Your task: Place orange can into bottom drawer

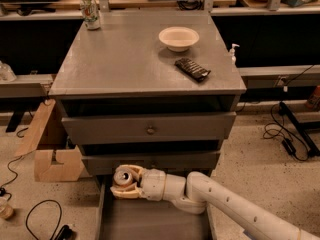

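Note:
My gripper [123, 183] reaches in from the lower right on a white arm and is shut on the orange can [122, 176], whose silver top with pull tab faces up. It holds the can upright over the back left of the open bottom drawer [150, 221], a long grey tray pulled out at the foot of the cabinet. The can's lower body is hidden by the cream fingers [125, 192].
The grey cabinet top [125, 59] bears a white-and-green can [90, 13], a cream bowl [178, 37] and a dark bar-shaped object [192, 69]. Two upper drawers, the top with a round knob [149, 130], are shut. A cardboard box [50, 149] and cables lie on the floor at left.

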Controlling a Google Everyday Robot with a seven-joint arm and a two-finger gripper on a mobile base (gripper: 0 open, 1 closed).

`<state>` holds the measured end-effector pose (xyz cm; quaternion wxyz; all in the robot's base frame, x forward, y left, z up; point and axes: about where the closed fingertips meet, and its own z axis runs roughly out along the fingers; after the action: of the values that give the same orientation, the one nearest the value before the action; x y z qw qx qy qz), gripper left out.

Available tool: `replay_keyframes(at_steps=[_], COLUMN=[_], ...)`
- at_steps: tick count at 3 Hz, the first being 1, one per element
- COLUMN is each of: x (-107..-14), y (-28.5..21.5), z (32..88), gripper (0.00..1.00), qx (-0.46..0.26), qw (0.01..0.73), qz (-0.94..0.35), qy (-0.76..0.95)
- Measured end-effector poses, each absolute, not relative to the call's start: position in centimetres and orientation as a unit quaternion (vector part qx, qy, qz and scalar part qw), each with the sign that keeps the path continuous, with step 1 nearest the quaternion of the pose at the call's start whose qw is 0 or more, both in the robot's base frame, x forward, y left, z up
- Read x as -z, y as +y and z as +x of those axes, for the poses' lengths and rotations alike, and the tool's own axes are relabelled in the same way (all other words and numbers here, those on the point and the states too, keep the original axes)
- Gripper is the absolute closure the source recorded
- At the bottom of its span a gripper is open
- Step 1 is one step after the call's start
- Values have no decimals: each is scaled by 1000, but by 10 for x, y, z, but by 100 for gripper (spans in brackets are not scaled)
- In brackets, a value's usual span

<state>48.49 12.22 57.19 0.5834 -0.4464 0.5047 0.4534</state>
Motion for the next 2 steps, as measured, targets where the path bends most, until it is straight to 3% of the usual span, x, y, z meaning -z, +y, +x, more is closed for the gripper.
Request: replay_keyframes(at_steps=[2], x=[-455], y=[136], z=[482], gripper=[100], qx=[-483], qw=[541], qz=[-413], qy=[551])
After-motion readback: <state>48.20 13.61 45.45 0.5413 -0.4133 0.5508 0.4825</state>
